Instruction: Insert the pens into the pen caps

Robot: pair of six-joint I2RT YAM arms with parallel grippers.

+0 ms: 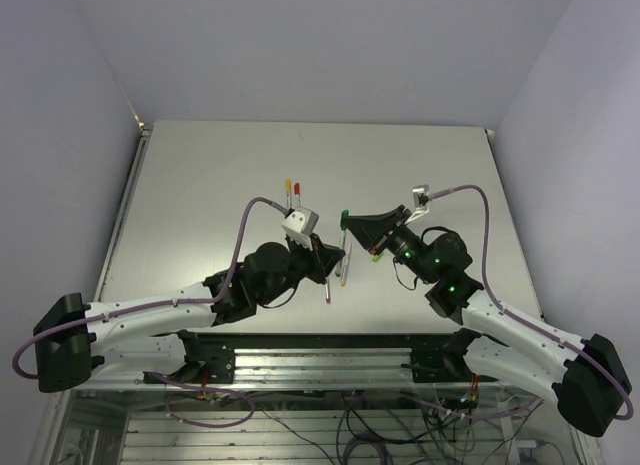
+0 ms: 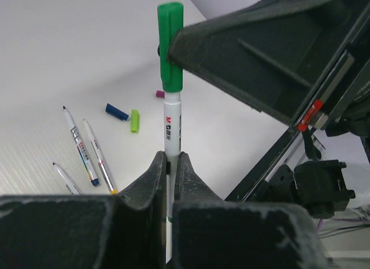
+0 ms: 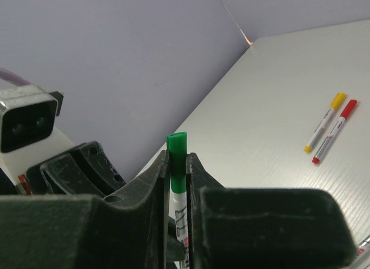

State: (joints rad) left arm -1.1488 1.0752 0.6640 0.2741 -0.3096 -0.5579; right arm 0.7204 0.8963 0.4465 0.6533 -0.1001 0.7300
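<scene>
Squeezes the thin silvery-white pen (image 2: 173, 127) in the left gripper (image 2: 171, 162), pinches the stubby green plastic cap (image 2: 170, 49) just above in the right gripper (image 3: 177, 165), to push both together.

A pale grey table (image 1: 220, 175) fills the middle of the top view. Plain lavender-white walls enclose it: back wall (image 1: 320, 45) at top, left wall (image 1: 50, 135), right wall (image 1: 590, 115). The light is soft and even. A metal rail (image 1: 320, 343) crosses the lower frame above tangled wires (image 1: 350, 425).
</scene>
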